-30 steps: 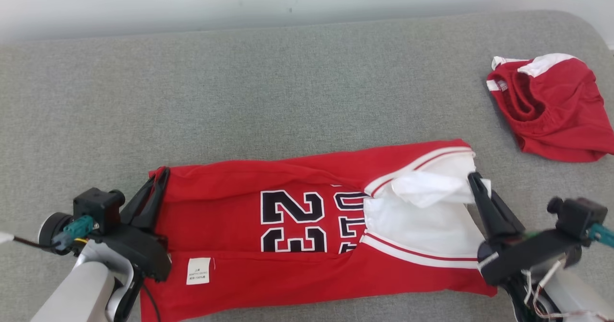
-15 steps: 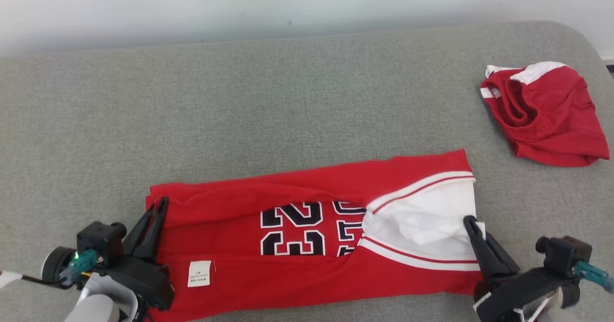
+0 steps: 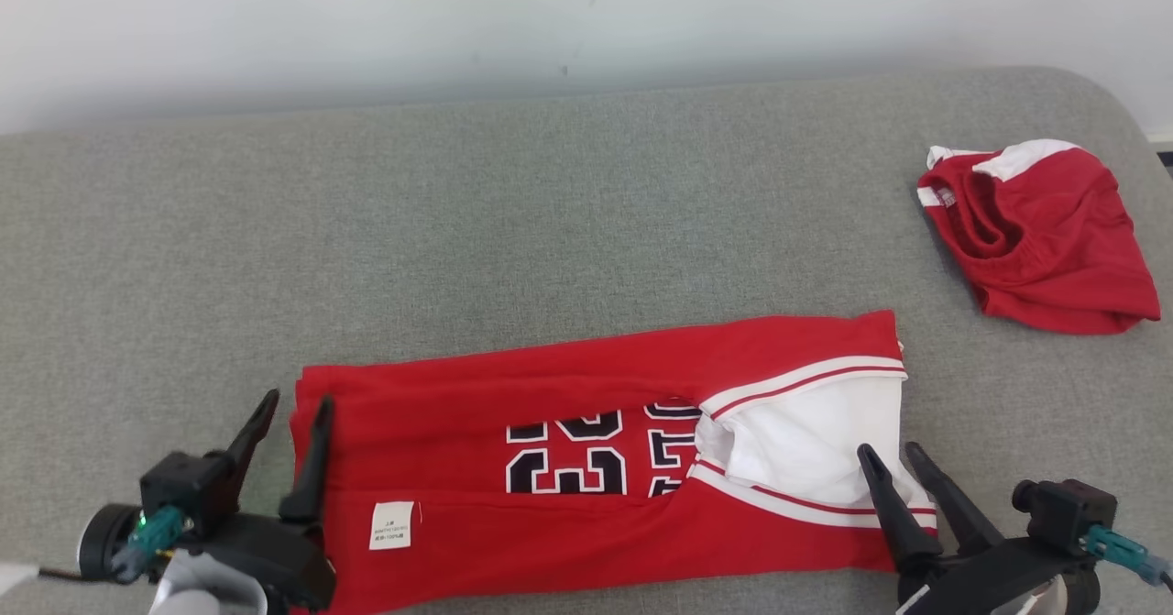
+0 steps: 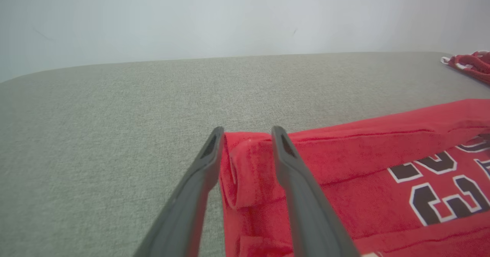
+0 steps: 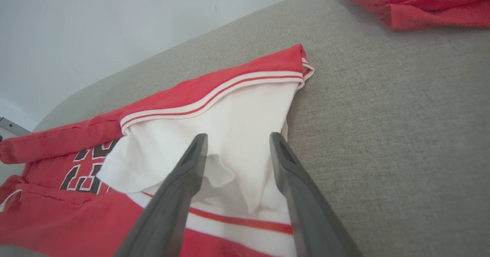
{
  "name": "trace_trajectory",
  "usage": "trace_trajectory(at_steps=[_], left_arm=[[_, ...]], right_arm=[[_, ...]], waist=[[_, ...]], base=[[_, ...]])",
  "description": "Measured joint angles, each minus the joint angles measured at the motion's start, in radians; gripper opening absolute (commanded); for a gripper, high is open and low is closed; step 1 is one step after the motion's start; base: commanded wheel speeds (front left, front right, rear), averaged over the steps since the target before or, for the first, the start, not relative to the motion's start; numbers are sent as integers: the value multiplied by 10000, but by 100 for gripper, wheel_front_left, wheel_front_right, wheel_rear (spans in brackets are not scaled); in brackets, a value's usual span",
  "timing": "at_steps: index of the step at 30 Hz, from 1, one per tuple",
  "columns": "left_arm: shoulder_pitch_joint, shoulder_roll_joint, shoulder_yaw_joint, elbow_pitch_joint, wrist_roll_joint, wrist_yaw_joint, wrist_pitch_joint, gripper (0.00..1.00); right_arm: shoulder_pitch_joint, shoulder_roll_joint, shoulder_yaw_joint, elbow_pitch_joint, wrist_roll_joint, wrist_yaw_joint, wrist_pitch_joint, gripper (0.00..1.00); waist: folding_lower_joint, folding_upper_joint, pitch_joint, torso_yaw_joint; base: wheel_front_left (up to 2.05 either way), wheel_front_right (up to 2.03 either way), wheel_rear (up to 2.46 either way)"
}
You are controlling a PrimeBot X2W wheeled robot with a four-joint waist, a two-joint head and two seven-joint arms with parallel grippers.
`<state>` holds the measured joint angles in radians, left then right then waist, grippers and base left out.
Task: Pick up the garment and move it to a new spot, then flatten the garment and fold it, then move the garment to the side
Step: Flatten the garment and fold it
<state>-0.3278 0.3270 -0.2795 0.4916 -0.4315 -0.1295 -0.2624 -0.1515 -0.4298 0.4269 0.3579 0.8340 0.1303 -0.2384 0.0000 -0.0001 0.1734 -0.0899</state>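
As the folded garment (image 3: 596, 468) lay on the grey cushion (image 3: 550, 230), long axis running left to right, the left gripper (image 3: 299, 399) and right gripper (image 3: 887, 449) stood open-jawed, gripping nothing, one at each end.

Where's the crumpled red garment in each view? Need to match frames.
Head view: crumpled garment at the upper right, lying apart from the jersey.
Left wrist view: a sliver at the far right edge, above the jersey.
Right wrist view: top right corner.
Shared landmark: the black 23 on the jersey, low centre in the head view, lower right in the left wrist view, lower left in the right wrist view.
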Motion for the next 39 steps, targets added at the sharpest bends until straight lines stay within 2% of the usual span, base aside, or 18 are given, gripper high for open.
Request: trace_trajectory(at_steps=[4, 9, 14, 18, 24, 29, 33, 39], left_arm=[[606, -245, 640, -777, 359, 23, 0, 100], [1440, -826, 1384, -2088, 1160, 125, 0, 100], [2240, -1542, 2015, -3085, 1894, 153, -2, 100], [2890, -2105, 2431, -3501, 2412, 150, 0, 100], [3476, -2418, 2719, -3674, 2863, 159, 0, 100], [3725, -2566, 2886, -3641, 2915, 151, 0, 100], [3824, -2637, 3047, -3636, 2920, 148, 0, 100], [3881, -2723, 3058, -3545, 3010, 138, 0, 100]], right_arm=[[205, 17, -391, -221, -36, 0, -81, 100], [229, -4, -754, -138, -395, 0, 17, 100], [-201, 140, -1220, 568, -1110, 0, 640, 100], [-722, 554, -1603, 1532, -1737, 0, 1298, 100], [-1045, 872, -1990, 2752, -2801, 0, 1605, 100], [-1157, 1344, -2000, 3283, -2961, 0, 1873, 100], [-1304, 1473, -2075, 3845, -3152, 0, 2082, 100], [-1554, 1593, -2374, 4389, -3568, 0, 1653, 100]], waist=[[0, 0, -195, 36], [-1, 0, -419, 150], [0, 1, -603, 352], [-1, 1, -780, 590], [-1, 0, -953, 915], [-1, 0, -1029, 1078], [-1, 0, -1061, 1151], [0, 1, -1055, 1232]], base=[[0, 0, 0], [0, 0, 0], [0, 0, 0], [0, 0, 0], [0, 0, 0], [0, 0, 0], [0, 0, 0], [0, 0, 0]])
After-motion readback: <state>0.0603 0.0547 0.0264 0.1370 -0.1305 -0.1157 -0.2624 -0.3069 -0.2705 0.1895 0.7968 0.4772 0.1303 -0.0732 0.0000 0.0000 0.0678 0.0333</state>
